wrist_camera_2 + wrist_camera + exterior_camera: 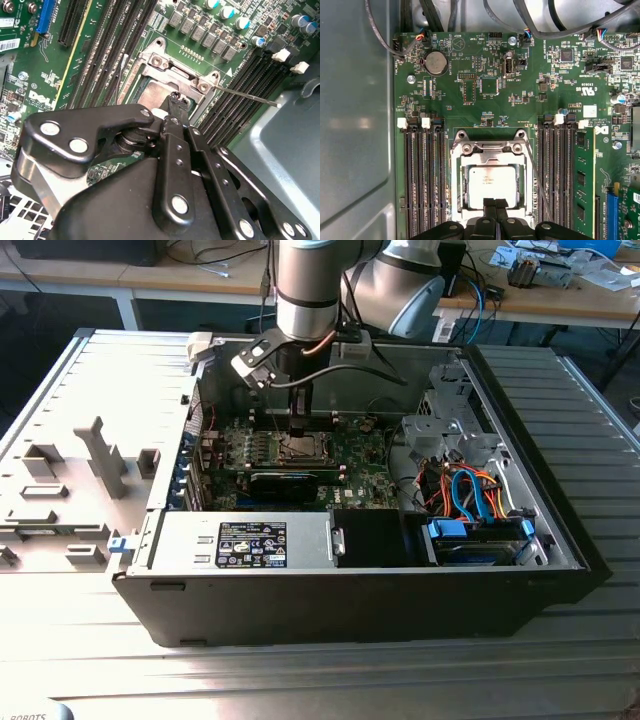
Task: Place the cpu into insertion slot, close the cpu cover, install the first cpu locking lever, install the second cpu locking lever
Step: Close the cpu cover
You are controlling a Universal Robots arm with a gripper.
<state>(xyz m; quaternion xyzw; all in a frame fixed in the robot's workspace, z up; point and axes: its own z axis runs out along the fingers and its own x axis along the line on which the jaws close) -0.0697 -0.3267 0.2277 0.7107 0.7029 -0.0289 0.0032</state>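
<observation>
one end effector, fingers closed, at cpu cover; first wrist view reveals cpu seated.

cpu cover btm behind pincer, cpu too (pt.)

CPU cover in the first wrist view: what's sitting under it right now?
The cpu shows through the cpu cover's window. The insertion slot's contacts are hidden beneath it, and the claw covers one edge of the frame.
</observation>
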